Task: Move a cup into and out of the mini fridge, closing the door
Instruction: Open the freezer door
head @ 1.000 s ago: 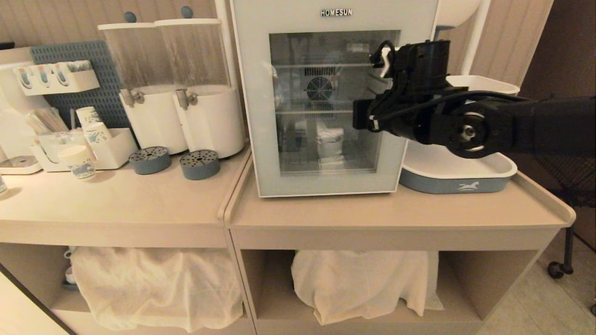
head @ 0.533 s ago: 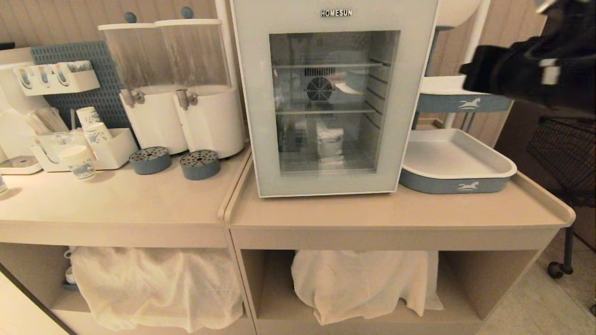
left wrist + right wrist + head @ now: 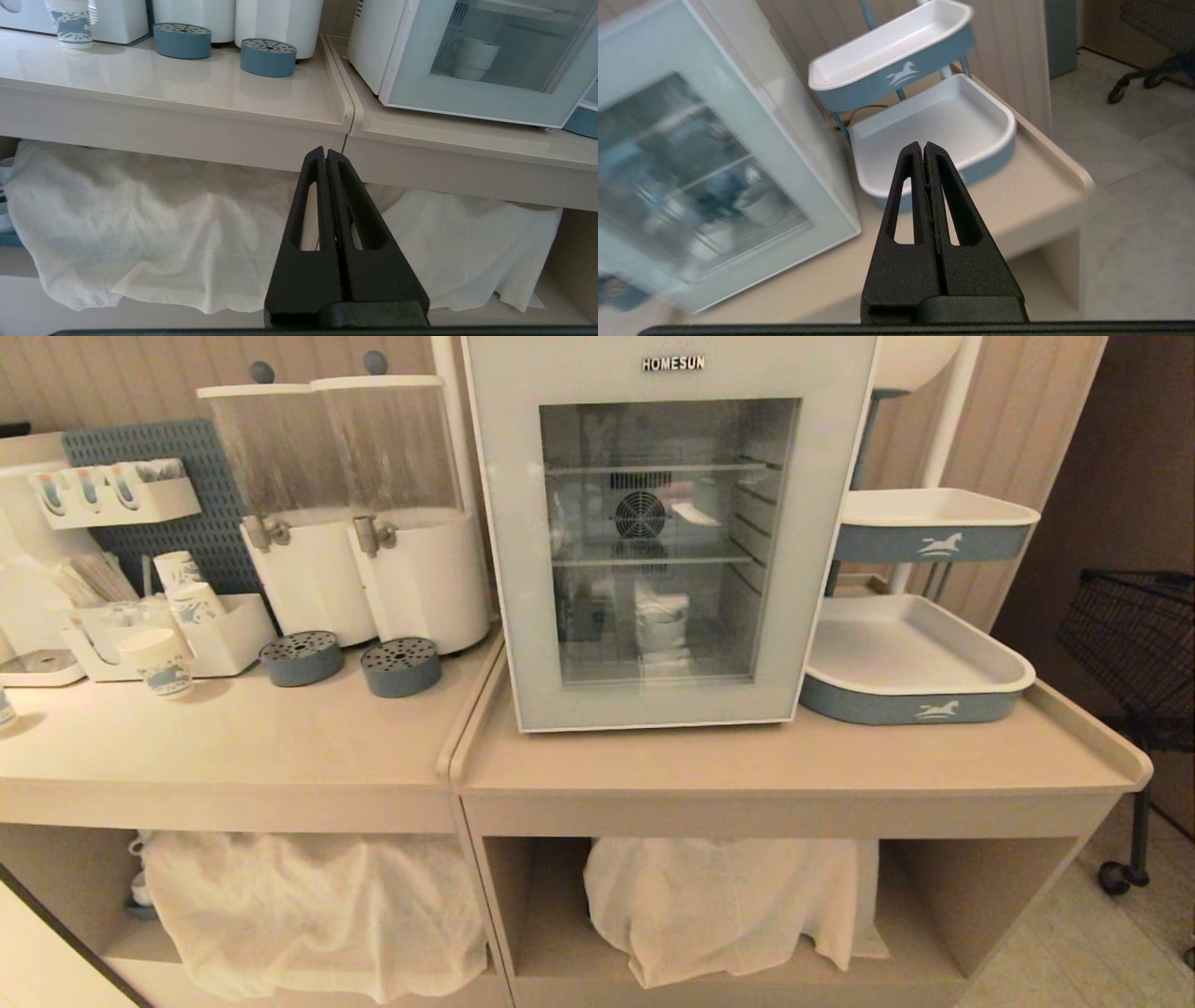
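Observation:
The white mini fridge (image 3: 672,373) stands on the right counter with its glass door (image 3: 812,551) closed. Behind the glass, the white cup (image 3: 661,621) sits on the fridge's lowest level; it also shows through the pane in the left wrist view, cup (image 3: 473,58). Neither arm appears in the head view. My left gripper (image 3: 325,151) is shut and empty, low in front of the counter edge. My right gripper (image 3: 923,145) is shut and empty, held off the counter's right front, facing the fridge door (image 3: 784,154) and the lower tray (image 3: 971,154).
Two white-and-blue trays (image 3: 920,709) stack on a stand right of the fridge. Two drink dispensers (image 3: 373,569), blue drip cups (image 3: 401,667) and paper cups (image 3: 159,658) stand on the left counter. White cloths (image 3: 728,896) fill the shelves below. A black wire cart (image 3: 1139,644) stands at far right.
The right arm, which was in front of the fridge door, swung away to the right and left the head view. The door stays closed and the cup has not moved.

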Tool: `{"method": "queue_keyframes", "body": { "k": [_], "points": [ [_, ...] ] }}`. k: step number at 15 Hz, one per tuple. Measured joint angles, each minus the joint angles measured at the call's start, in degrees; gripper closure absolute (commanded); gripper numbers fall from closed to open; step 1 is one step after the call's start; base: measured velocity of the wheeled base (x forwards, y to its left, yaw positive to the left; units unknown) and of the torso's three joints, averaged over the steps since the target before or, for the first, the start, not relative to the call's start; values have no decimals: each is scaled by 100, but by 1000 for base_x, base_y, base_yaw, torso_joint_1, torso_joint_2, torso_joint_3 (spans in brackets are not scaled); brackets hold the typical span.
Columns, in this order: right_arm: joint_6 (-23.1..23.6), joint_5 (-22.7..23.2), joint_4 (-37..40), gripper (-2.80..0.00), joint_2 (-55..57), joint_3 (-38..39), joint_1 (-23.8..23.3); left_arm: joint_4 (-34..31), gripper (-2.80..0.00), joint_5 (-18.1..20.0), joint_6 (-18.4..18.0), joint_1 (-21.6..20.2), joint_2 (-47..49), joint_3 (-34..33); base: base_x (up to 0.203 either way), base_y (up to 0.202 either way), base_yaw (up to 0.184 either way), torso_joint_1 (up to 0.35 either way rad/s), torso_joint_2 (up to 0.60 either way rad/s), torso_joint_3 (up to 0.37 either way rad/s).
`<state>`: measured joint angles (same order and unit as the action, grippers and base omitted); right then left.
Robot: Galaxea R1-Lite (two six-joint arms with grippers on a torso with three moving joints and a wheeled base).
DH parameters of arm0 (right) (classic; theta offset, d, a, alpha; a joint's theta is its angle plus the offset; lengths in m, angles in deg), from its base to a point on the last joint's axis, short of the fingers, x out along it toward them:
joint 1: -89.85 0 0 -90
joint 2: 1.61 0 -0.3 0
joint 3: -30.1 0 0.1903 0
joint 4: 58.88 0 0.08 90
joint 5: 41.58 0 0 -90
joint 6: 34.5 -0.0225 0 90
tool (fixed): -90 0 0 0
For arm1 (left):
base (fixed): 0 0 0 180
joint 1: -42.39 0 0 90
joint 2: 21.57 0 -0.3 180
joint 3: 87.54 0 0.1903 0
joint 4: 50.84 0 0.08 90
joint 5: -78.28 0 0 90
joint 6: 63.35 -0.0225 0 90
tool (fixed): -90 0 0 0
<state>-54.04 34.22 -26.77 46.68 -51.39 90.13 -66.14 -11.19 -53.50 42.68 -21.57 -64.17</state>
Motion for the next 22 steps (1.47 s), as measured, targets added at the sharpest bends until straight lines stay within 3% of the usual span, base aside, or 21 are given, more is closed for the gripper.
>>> {"method": "queue_keyframes", "body": {
  "k": [5,7,9,10,11,13,15,19,22],
  "points": [
    [-90,906,1000,0,-2533,1060,-348,0,0,-1,-1,1,0,0,0,0,0,0,0,0],
    [402,1107,867,0,-2936,1409,-393,0,0,0,1,1,0,0,0,0,0,0,0,0],
    [1023,1818,893,0,-3120,1514,-418,-1,0,0,-3,6,0,0,0,0,0,0,0,0],
    [1170,2397,1098,0,-3169,1521,-419,0,0,0,-3,6,0,0,0,0,0,0,0,0],
    [1219,2933,1404,0,-3208,1518,-419,2,0,0,-1,1,0,0,0,0,0,0,0,0],
    [1088,3352,1606,0,-3262,1532,-256,5,0,0,-1,1,0,0,0,0,0,0,0,0],
    [935,3351,1753,0,-3330,1561,87,2,0,0,0,6,0,0,0,0,0,0,0,0],
    [940,3094,1345,0,-4021,2466,66,3,0,-1,-1,4,0,0,0,0,0,0,0,0],
    [1222,1959,104,0,-4514,3887,25,5,0,-1,-1,1,0,0,0,0,0,0,0,0]
  ]
}}
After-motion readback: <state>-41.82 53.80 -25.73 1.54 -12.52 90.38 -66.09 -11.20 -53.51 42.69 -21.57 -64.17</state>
